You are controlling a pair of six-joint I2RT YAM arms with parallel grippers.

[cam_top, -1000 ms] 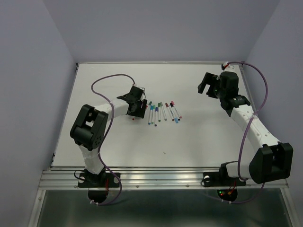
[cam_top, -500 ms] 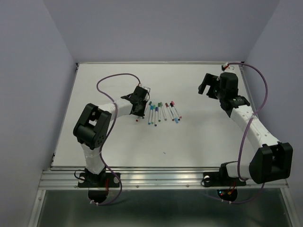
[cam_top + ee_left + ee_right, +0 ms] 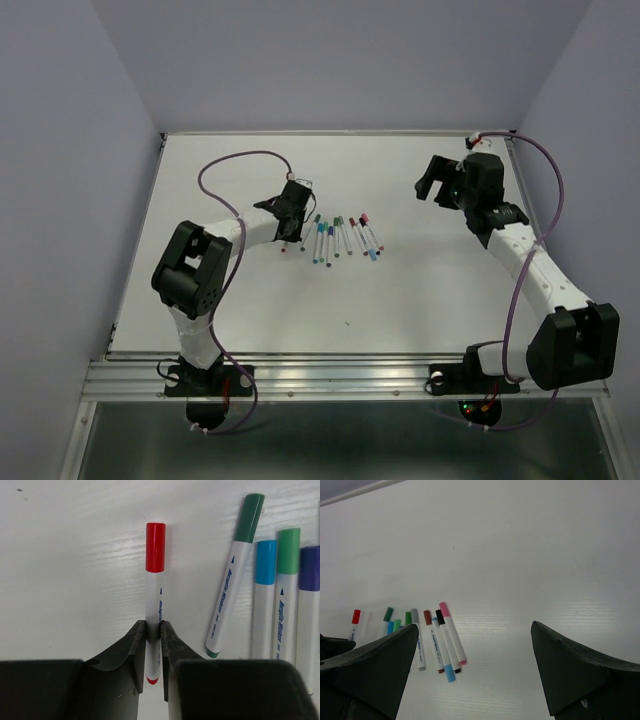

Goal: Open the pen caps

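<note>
The left fingers (image 3: 132, 650) are drawn narrow around the white barrel of a red pen (image 3: 152, 605). They pinch it low down, close to its small red end, with one finger on each side. The pen is held just above the white tabletop (image 3: 65, 580). Its red cap (image 3: 155, 547) sits on the far end, pointing away from the wrist camera and clear of the fingers.

Just to the right lie more pens. One has a dark green cap (image 3: 249, 517) and is tilted so its lower end leans toward the red pen. Next come a light blue cap (image 3: 266, 562), a lighter green cap (image 3: 288, 550) and a purple cap (image 3: 310, 567) at the edge of the view (all four sit on their barrels).

In the top view the left arm (image 3: 235, 232) reaches to the left end of the row of pens (image 3: 342, 236), near the middle of the tabletop.

The right fingers (image 3: 375, 675) are spread wide and hold nothing. They hang above bare tabletop, well to the right of the row and farther back. Their wrist camera shows the row at its lower left, including a pink cap (image 3: 443, 607) at the right end of that row.
</note>
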